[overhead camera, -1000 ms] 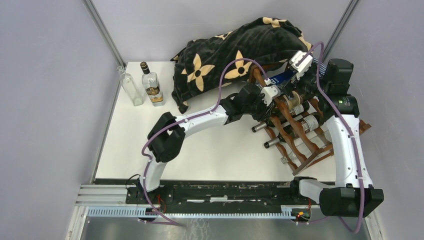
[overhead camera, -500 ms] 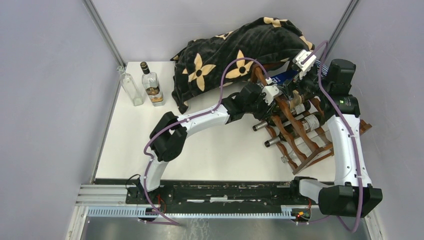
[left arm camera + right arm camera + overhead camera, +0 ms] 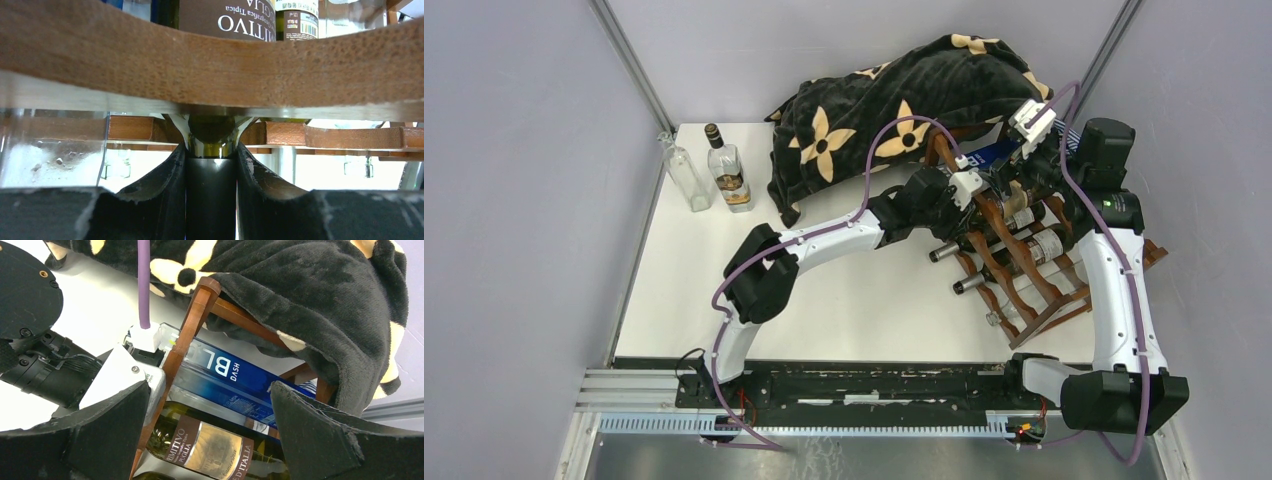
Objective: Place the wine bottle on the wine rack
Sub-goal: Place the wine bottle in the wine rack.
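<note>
Standstill at the wine rack [image 3: 1026,272]: your left gripper [image 3: 211,152] stays clamped on the neck of the wine bottle [image 3: 211,200], its body already among the upper rails, right gripper [image 3: 209,390] spread wide above. Barely anything moved this past second; release looks due.

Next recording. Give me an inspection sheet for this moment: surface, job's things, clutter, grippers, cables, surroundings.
Surface: white table, with the rack on its right side.
Job's things: wine rack with several bottles lying in it; wine bottle with its neck under a scalloped rail.
Clutter: flower-patterned black blanket draped over the rack's far end; clear bottle and labelled bottle standing at the far left corner.
Grippers: left gripper shut on the wine bottle's neck; right gripper open above the rack's top.
Cables: purple cables run along both arms.
Surroundings: grey walls; metal rail at the near edge.
</note>
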Motion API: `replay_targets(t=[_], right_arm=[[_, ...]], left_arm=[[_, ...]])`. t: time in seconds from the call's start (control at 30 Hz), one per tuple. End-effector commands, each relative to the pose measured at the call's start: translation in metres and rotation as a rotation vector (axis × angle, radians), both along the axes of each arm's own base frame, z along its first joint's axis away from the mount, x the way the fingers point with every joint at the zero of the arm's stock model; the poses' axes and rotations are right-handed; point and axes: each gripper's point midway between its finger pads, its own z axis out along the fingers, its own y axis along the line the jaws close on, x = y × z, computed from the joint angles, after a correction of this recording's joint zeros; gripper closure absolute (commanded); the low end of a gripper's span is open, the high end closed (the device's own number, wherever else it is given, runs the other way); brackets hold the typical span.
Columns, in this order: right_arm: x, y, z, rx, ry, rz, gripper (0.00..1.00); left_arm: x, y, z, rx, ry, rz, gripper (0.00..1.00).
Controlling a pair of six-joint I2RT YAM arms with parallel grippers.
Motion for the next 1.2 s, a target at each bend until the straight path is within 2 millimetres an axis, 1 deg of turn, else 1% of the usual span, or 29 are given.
replay_targets(t=[0.0, 0.1, 0.23, 0.33, 0.47, 0.6, 0.7, 0.73, 0.87, 0.93, 0.97, 1.0, 1.17], right_arm=[[-0.010, -0.009, -0.023, -0.034, 0.109, -0.033, 0.02], [-0.013, -0.021, -0.030, -0.086, 0.120, -0.071, 0.02], [-0.026, -0.023, -0.041, -0.116, 0.166, -0.057, 0.03], [-0.034, -0.024, -0.038, -0.127, 0.170, -0.060, 0.03], [-0.037, -0.029, -0.024, -0.134, 0.150, -0.090, 0.03], [-0.040, -0.029, -0.003, -0.132, 0.115, -0.095, 0.02], [-0.044, -0.036, 0.001, -0.162, 0.111, -0.125, 0.02], [-0.045, -0.038, -0.001, -0.171, 0.116, -0.132, 0.02], [-0.053, -0.040, -0.022, -0.187, 0.165, -0.135, 0.02], [-0.058, -0.038, -0.032, -0.186, 0.192, -0.123, 0.02], [-0.060, -0.037, -0.036, -0.185, 0.206, -0.116, 0.02], [-0.062, -0.036, -0.041, -0.183, 0.217, -0.111, 0.03], [-0.069, -0.027, -0.063, -0.143, 0.287, -0.069, 0.06]], left_arm=[[0.025, -0.023, 0.112, -0.313, -0.193, 0.069, 0.95], [0.026, -0.021, 0.109, -0.315, -0.190, 0.081, 0.95], [0.026, -0.016, 0.112, -0.331, -0.201, 0.099, 0.95], [0.026, -0.014, 0.113, -0.335, -0.202, 0.102, 0.96], [0.024, -0.014, 0.114, -0.342, -0.200, 0.101, 0.96], [0.023, -0.017, 0.114, -0.341, -0.198, 0.085, 0.96], [0.023, -0.018, 0.111, -0.331, -0.197, 0.074, 0.96], [0.023, -0.018, 0.110, -0.329, -0.196, 0.071, 0.96], [0.021, -0.020, 0.110, -0.329, -0.187, 0.062, 0.96], [0.020, -0.022, 0.112, -0.326, -0.176, 0.055, 0.96], [0.020, -0.024, 0.116, -0.330, -0.174, 0.050, 0.96], [0.020, -0.024, 0.114, -0.324, -0.165, 0.049, 0.96], [0.021, -0.024, 0.118, -0.331, -0.153, 0.064, 0.96]])
